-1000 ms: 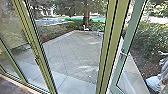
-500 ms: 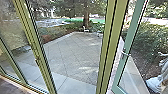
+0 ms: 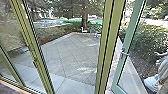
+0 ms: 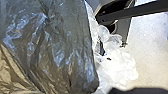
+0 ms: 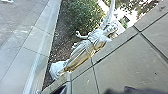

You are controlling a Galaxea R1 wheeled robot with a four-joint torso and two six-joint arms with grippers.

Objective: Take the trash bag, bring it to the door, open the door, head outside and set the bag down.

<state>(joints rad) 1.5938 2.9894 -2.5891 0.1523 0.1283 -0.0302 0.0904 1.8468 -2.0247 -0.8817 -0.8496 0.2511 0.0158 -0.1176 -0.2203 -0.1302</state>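
A shiny dark trash bag (image 4: 57, 47) shows large in the left wrist view, creased and hanging in folds. Bunched translucent white plastic (image 4: 117, 66) lies against its edge; whether it is part of the same bag I cannot tell. In the head view, the glass door (image 3: 131, 32) with a pale green frame stands swung outward at the right, its metal handle (image 3: 125, 53) on the near stile. How either gripper stands, I cannot make out.
Olive-green posts (image 3: 108, 50) and glass panes front the paved yard (image 3: 72, 55). A pale statue (image 5: 86, 47) stands by the planting bed, near shrubs (image 5: 80, 17) and large paving slabs. White chairs are farther out.
The whole head picture has shifted slightly, so the camera has moved a little. The door stays swung outward.
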